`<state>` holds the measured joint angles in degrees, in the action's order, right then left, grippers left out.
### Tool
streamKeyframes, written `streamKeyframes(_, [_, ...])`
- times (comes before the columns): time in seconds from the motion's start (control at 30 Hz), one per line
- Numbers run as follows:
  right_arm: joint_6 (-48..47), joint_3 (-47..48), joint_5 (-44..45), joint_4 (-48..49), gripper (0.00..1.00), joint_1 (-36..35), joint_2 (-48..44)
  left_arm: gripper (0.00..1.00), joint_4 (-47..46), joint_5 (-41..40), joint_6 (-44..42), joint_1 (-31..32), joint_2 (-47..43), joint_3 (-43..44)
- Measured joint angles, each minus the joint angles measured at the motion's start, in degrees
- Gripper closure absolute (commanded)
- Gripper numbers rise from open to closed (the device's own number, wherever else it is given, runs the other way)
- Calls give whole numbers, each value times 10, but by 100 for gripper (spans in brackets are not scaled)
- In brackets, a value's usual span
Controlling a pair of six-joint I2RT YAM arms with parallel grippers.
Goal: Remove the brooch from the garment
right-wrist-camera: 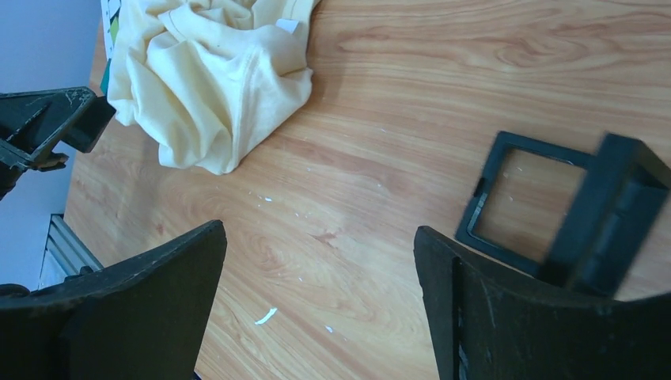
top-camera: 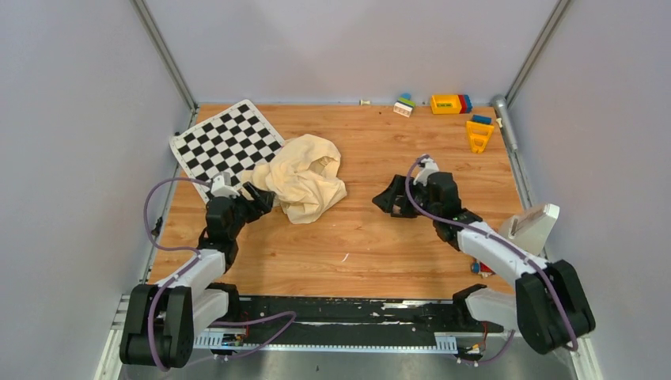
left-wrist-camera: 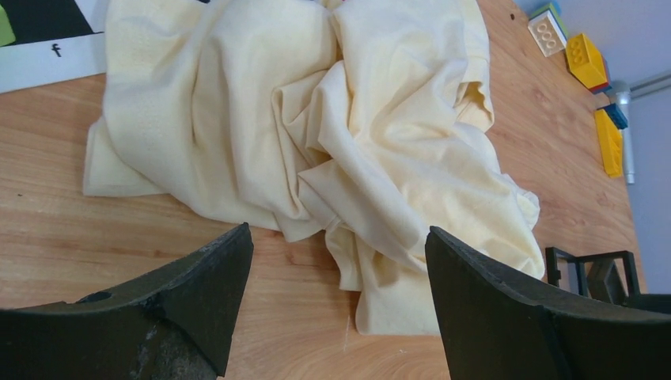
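Note:
A crumpled cream garment [top-camera: 305, 178] lies on the wooden table, left of the middle. It fills the left wrist view [left-wrist-camera: 316, 119] and shows at the upper left of the right wrist view [right-wrist-camera: 214, 79]. No brooch shows in any view; it is hidden or out of view. My left gripper [top-camera: 257, 202] is open and empty, low over the table at the garment's near-left edge [left-wrist-camera: 340, 301]. My right gripper [top-camera: 392, 202] is open and empty [right-wrist-camera: 316, 301], over bare wood to the right of the garment.
A small black square frame [right-wrist-camera: 530, 206] lies on the table by my right gripper and also shows in the left wrist view [left-wrist-camera: 589, 269]. A checkerboard sheet [top-camera: 225, 142] lies at the back left. Toy blocks [top-camera: 451, 104] and a grey cylinder [top-camera: 505, 119] sit at the back right. A white object [top-camera: 534, 226] stands at the right edge.

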<state>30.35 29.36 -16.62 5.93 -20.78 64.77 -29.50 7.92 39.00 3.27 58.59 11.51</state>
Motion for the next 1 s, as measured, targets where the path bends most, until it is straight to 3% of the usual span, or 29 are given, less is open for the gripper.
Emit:
streamKeyframes(0.37, [24, 210, -18, -1, 17, -85, 290, 13, -29, 23, 7, 9, 23, 15])
streamKeyframes(0.53, [33, 282, -20, -31, 19, -102, 362, 13, -29, 25, 8, 9, 24, 16])
streamKeyframes(0.73, [61, 367, -23, -43, 43, -109, 442, 14, -30, 26, 8, 9, 24, 16])
streamKeyframes(0.9, [77, 405, -33, -50, 92, -113, 490, 18, -32, 31, 8, 9, 32, 19])
streamKeyframes(0.93, [81, 406, -33, -52, 98, -114, 491, 22, -33, 33, 8, 9, 35, 20])
streamKeyframes(1.0, [83, 404, -30, -58, 100, -116, 489, 25, -35, 38, 9, 9, 40, 21])
